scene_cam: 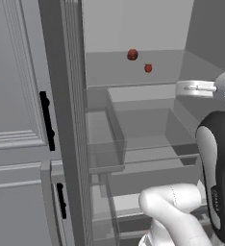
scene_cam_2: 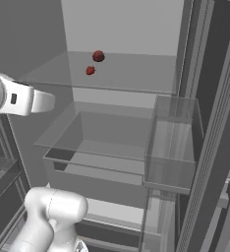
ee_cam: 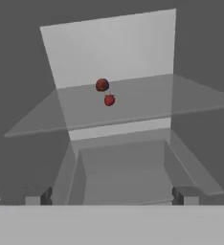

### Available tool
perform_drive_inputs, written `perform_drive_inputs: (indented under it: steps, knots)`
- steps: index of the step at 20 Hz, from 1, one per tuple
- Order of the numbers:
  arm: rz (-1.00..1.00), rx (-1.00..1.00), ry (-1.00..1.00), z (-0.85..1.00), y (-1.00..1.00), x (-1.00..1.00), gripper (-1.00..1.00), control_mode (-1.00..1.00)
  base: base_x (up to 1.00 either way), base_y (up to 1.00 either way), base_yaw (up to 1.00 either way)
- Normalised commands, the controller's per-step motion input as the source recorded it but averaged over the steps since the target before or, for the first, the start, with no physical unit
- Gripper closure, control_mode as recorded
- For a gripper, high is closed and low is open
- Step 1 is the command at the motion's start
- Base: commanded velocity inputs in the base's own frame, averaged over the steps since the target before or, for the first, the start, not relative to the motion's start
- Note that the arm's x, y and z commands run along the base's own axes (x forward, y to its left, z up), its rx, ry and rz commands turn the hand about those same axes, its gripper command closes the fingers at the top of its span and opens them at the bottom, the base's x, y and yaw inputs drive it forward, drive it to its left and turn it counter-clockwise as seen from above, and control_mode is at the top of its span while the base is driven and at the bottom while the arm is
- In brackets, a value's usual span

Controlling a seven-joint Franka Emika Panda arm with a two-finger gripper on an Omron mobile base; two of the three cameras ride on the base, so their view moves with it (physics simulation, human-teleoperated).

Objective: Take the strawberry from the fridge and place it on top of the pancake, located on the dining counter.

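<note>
Strawberry point(ee_cam: 109, 100) sits on fridge point(scene_cam: 133, 29) glass shelf point(ee_cam: 147, 103) just beside darker fruit point(ee_cam: 102, 85); gripper point(ee_cam: 113, 196) fingers spread wide, empty, well short, lined up w/ berry for approach.

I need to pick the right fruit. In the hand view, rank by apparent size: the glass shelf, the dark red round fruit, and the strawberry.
1. Glass shelf, by far the largest.
2. Dark red round fruit.
3. Strawberry, slightly smaller, though it sits nearer the camera, so the real gap may be wider.
</note>
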Motion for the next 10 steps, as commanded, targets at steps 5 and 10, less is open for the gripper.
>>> perform_drive_inputs:
  steps: [5, 10]
  knots:
    - [0.0, 0.17, 0.17, 0.06, -0.09, 0.17, -1.0, -1.0, 0.0, 0.0, 0.0]
    - [0.01, 0.04, -0.03, -0.22, -0.02, 0.54, -1.0, -1.0, 0.0, 0.0, 0.0]
